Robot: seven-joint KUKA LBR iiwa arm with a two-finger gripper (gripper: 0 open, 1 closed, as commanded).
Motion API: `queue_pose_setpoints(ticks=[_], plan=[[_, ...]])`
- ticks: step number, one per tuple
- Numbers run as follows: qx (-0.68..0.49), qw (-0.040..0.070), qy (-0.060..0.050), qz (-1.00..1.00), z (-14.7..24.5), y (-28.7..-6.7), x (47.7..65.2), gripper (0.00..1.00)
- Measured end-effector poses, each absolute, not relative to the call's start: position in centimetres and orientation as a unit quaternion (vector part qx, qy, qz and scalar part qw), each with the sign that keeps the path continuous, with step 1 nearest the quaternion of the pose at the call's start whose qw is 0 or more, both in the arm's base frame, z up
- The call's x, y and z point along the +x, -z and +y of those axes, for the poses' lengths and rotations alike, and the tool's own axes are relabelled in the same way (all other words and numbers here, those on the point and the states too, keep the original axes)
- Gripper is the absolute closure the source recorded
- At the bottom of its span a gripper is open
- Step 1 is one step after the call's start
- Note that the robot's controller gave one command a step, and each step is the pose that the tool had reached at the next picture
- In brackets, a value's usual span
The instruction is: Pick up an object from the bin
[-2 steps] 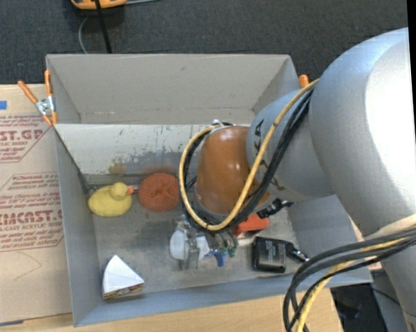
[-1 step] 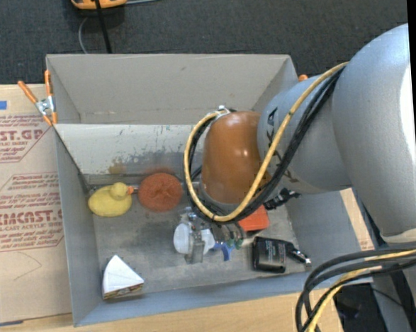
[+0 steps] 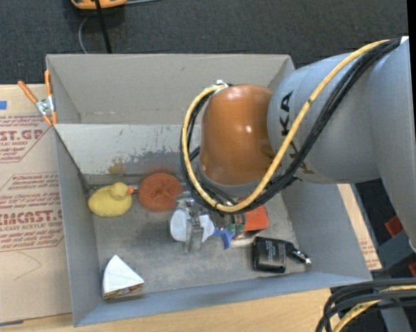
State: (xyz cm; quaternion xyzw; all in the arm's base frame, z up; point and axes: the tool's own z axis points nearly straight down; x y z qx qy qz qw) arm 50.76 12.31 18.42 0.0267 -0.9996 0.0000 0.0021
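Observation:
My gripper [image 3: 193,234] reaches down into the middle of the bin, its metal fingers resting on a pale blue-white rounded thing [image 3: 179,226]. Whether the fingers enclose it is hidden by the wrist above. Just behind it lies an orange-red round thing [image 3: 159,190]. To the right of the gripper a small green and blue piece [image 3: 229,235] and an orange-red block [image 3: 256,219] peek out from under the arm.
A yellow rubber duck [image 3: 112,200] sits at the left by the back wall. A white pyramid-shaped thing [image 3: 120,277] lies at the front left. A black boxy device [image 3: 274,253] rests at the front right. The arm and its orange cover hang over the bin's right half.

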Motion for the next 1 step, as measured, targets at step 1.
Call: queue_pose_setpoints(ticks=[1], plan=[[0.015,0.002,0.000,-1.000,12.30,-24.42,50.45,1.00]])
